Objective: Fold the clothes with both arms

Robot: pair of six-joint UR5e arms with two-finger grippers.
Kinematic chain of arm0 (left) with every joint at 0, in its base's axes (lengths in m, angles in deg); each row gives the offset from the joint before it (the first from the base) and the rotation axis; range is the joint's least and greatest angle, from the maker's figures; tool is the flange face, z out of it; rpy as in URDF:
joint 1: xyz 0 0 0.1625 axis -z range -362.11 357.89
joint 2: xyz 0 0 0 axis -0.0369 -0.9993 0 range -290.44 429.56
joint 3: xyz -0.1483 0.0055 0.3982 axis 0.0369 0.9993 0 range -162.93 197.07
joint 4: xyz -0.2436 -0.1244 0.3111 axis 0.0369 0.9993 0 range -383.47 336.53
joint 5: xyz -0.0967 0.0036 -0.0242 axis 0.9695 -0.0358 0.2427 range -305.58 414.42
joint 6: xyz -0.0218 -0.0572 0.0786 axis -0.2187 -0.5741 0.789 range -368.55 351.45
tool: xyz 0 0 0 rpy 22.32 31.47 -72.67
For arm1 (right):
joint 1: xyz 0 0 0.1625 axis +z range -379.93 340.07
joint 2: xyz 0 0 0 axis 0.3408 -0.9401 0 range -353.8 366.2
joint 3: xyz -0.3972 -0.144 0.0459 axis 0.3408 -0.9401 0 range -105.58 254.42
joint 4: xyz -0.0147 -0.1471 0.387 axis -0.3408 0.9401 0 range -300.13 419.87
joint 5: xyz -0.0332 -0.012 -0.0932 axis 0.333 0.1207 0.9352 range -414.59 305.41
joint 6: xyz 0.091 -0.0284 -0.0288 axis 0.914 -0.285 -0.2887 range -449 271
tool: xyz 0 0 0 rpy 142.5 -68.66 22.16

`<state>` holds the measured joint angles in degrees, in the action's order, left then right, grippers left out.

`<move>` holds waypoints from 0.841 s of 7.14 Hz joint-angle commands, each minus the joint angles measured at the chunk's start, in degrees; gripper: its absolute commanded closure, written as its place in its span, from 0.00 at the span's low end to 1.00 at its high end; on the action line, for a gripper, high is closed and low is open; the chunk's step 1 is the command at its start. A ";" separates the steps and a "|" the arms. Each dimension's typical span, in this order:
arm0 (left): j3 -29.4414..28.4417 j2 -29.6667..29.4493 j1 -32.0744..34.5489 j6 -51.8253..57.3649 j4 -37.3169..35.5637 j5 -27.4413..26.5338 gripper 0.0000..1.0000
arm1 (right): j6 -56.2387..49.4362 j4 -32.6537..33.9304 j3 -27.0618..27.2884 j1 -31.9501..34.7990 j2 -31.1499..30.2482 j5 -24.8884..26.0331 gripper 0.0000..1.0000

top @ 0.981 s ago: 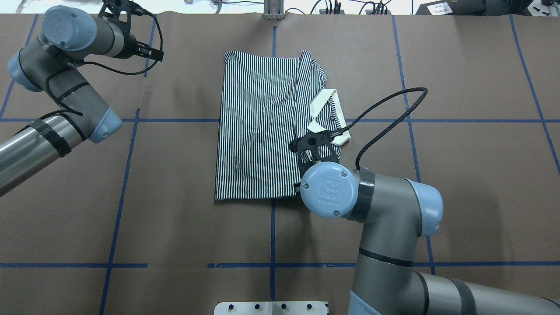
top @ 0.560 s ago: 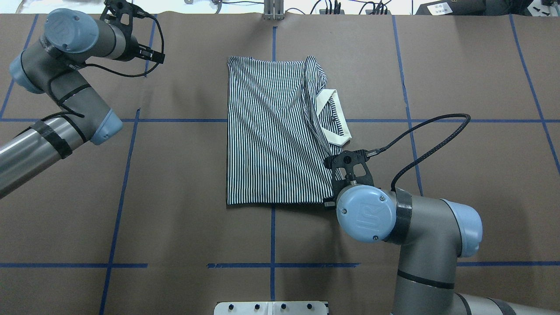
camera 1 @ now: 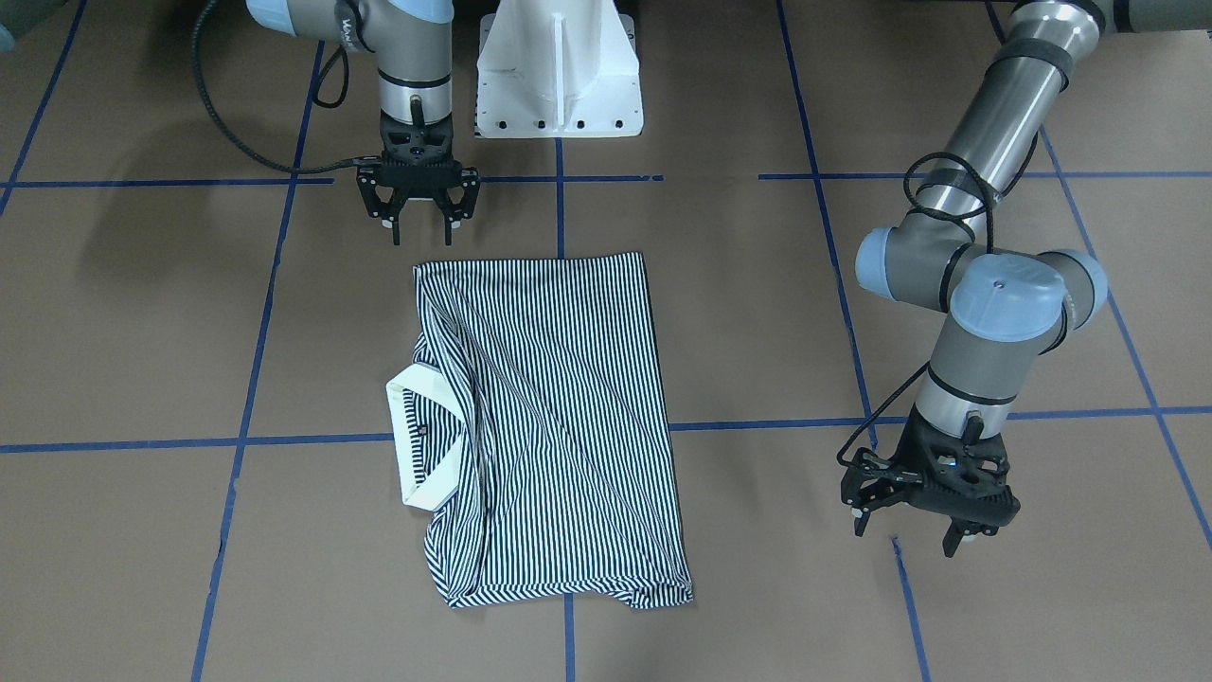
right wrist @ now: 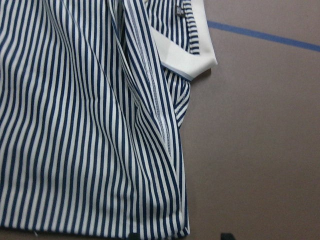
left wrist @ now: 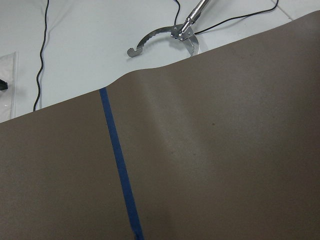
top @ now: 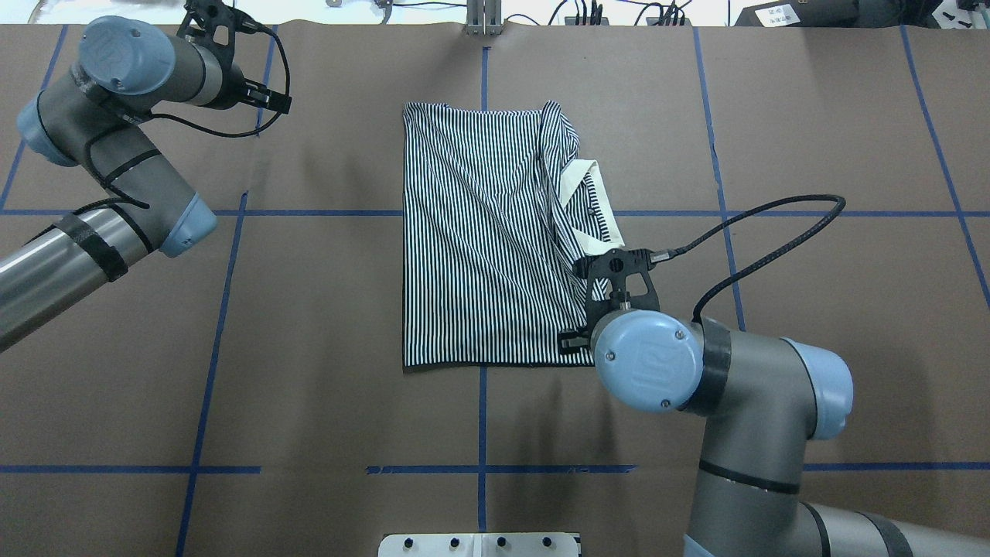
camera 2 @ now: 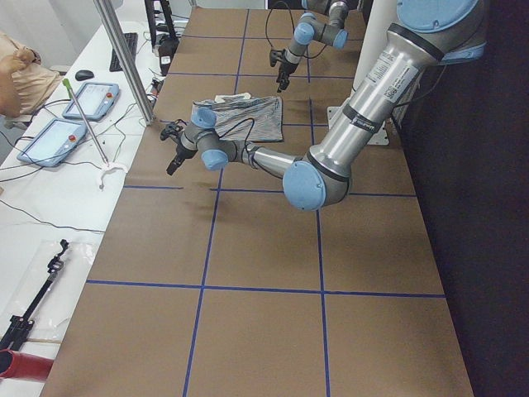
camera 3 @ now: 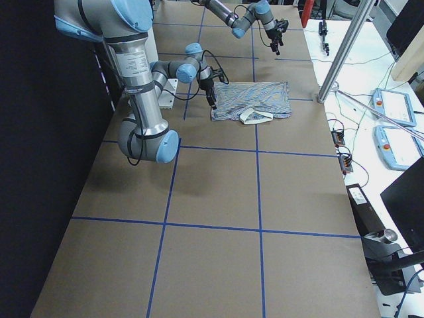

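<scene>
Two open, empty grippers are over the table (top: 309, 348). The right gripper (camera 1: 420, 227) hangs with fingers spread just beside the near right corner of the polo shirt (top: 479, 247). The left gripper (camera 1: 904, 540), also spread, is well apart at the far left. The polo shirt lies at the table's middle as a narrow rectangle, with its cream collar (top: 574, 179) sticking out on the right. One fold seems finished. The next one probably needs both grippers to pinch an edge, so the left arm must come closer.
</scene>
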<state>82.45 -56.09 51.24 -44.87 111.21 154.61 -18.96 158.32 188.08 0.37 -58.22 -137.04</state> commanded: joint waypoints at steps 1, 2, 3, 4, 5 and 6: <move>0.10 -0.04 -0.09 -1.21 -0.03 0.18 0.00 | -3.75 -2.12 -9.87 8.14 8.54 -4.27 0.00; 0.01 -0.04 0.00 -1.30 -0.03 1.75 0.00 | -4.56 -2.29 -17.17 10.44 13.48 -5.42 0.05; 0.01 0.05 0.00 -1.39 -0.03 2.11 0.00 | -5.44 -4.64 -25.07 11.59 18.40 -6.04 0.44; -0.08 0.14 0.00 -1.39 -0.03 2.12 0.00 | -7.01 -9.62 -29.94 11.69 19.32 -6.13 0.64; 0.01 0.66 0.00 -1.39 -0.03 2.20 0.00 | -7.63 -10.81 -32.08 11.61 19.77 -6.05 0.73; 0.01 0.67 0.00 -1.48 -0.03 2.20 0.00 | -7.64 -10.56 -33.58 11.61 21.08 -6.05 0.75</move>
<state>82.44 -55.61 51.23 -46.27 111.18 156.75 -26.15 148.65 157.39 11.90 -38.70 -143.05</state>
